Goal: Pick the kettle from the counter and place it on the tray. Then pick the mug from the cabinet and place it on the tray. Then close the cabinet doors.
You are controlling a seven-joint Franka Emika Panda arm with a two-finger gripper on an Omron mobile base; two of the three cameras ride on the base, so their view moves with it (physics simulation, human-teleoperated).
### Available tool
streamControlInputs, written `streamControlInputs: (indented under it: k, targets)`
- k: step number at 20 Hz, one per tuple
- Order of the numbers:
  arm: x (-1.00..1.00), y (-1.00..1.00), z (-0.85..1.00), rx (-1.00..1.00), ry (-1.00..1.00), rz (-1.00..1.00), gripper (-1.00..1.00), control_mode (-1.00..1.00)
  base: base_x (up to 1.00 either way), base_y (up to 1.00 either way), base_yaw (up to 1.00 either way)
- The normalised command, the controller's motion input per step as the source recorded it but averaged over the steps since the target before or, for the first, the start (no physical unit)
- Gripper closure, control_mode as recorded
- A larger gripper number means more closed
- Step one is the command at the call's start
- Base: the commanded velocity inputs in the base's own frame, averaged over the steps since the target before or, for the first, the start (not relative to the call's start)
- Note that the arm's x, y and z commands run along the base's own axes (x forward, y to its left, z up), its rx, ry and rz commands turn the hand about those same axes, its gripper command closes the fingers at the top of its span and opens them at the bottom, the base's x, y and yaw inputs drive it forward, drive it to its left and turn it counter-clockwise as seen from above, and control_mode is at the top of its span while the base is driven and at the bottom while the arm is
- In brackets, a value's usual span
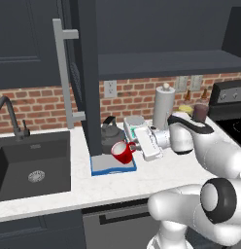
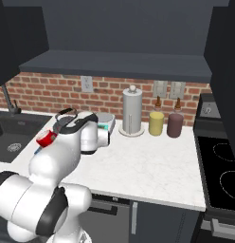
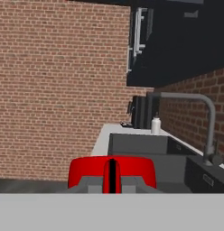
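Red mug sits gripped in the gripper, tipped sideways above the blue-rimmed tray beside the kettle; best righted and lowered gently, clear of that kettle, before letting go.

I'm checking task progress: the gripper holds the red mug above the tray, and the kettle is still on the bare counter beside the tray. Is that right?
Not quite. The kettle already sits on the tray, at its back, as the left base view shows. The rest holds: the gripper holds the red mug above the tray's front.
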Motion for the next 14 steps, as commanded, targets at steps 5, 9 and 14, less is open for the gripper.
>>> streamControlInputs:
  k: [5,9,14]
  targets:
    - [0.36,0.14,-0.24,0.00,0.00,0.00,1.00,-1.00,0.00,0.00,0.00]
    - [0.39,0.12,-0.23,0.00,0.00,0.00,1.00,-1.00,0.00,0.00,0.00]
    - [0.43,0.02,-0.21,0.00,0.00,0.00,1.00,-1.00,0.00,0.00,0.00]
